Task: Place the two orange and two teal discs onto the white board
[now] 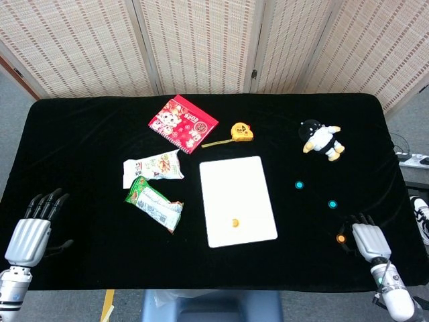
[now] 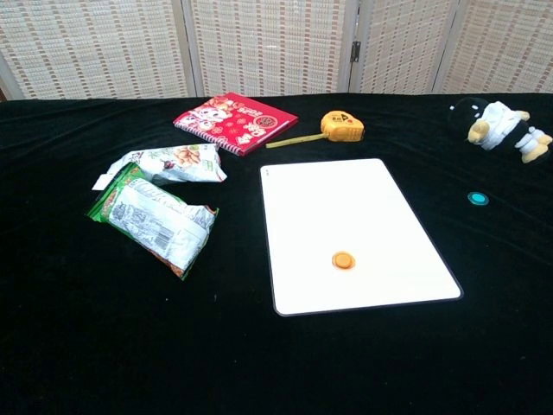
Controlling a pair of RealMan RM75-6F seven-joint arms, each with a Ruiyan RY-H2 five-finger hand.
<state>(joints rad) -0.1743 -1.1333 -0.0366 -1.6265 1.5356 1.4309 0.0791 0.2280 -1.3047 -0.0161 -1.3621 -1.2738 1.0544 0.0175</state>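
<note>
The white board [image 1: 238, 188] lies mid-table with one orange disc [image 1: 235, 222] on its near part; the chest view shows the same board [image 2: 346, 207] and disc [image 2: 343, 259]. Two teal discs [image 1: 299, 184] [image 1: 332, 204] lie on the black cloth to the right of the board; the chest view shows only one teal disc [image 2: 478, 198]. The second orange disc [image 1: 341, 238] lies near the front right corner. My right hand [image 1: 370, 240] sits just right of it, thumb side next to the disc, holding nothing. My left hand [image 1: 30, 231] hovers at the front left, fingers extended and empty.
A red notebook [image 1: 183, 123], a yellow tape measure [image 1: 240, 131] and a penguin plush [image 1: 320, 139] lie along the back. Two snack packets [image 1: 153, 167] [image 1: 155, 204] lie left of the board. The table's front edge runs close below both hands.
</note>
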